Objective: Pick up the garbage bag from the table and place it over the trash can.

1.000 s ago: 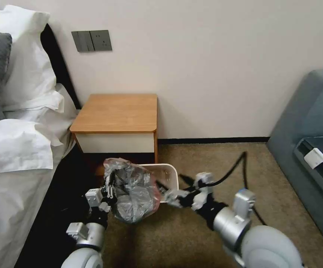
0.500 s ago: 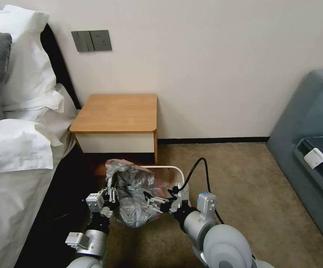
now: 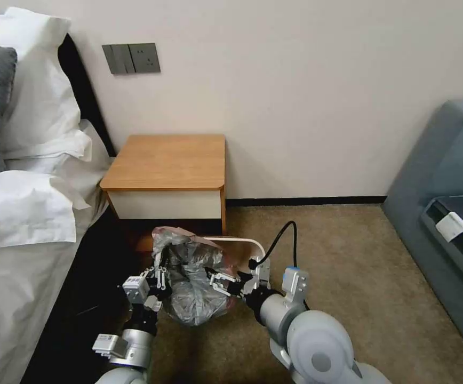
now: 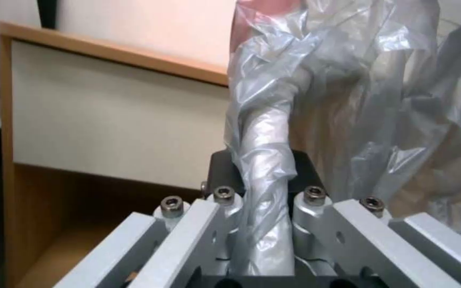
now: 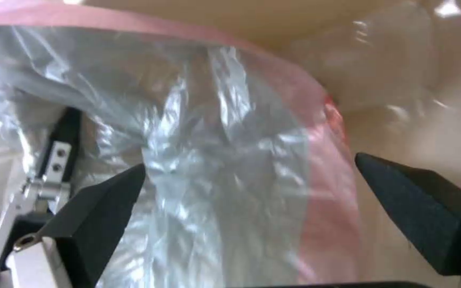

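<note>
1. The bed (image 3: 13, 224), soft with crumpled white linen, white pillows and one grey pillow, runs along the nine o'clock side of the head view, and a blue-grey upholstered sofa (image 3: 445, 176) sits at three o'clock.
2. The short-pile brown carpet (image 3: 349, 250) covers the floor between them.
3. The table (image 3: 167, 160), a small wooden nightstand with a smooth orange-brown top, rounded corners, a flat white drawer front and a low shelf, stands against the pale wall at twelve o'clock from the arms.
4. The trash can (image 3: 250, 246), a small cream-white plastic bin with a rolled rim and rounded corners, stands on the carpet at six o'clock from the table; only its far rim shows behind the bag.
5. The garbage bag (image 3: 191, 290), thin crinkly translucent grey plastic with a pinkish rim, hangs in a puffed, wrinkled lump over the near part of the trash can, held up between the two arms.
6. The left tool (image 3: 159, 274), of bare silver metal links with bolt heads, is at nine o'clock from the bag and clamped on a twisted rope of its film (image 4: 262, 168).
7. The right tool (image 3: 222, 281), with wedge-shaped black pads (image 5: 102, 200), is at three o'clock from the bag; its pads stand wide apart with the pink-edged film (image 5: 230, 180) between them, not pinched.
</note>
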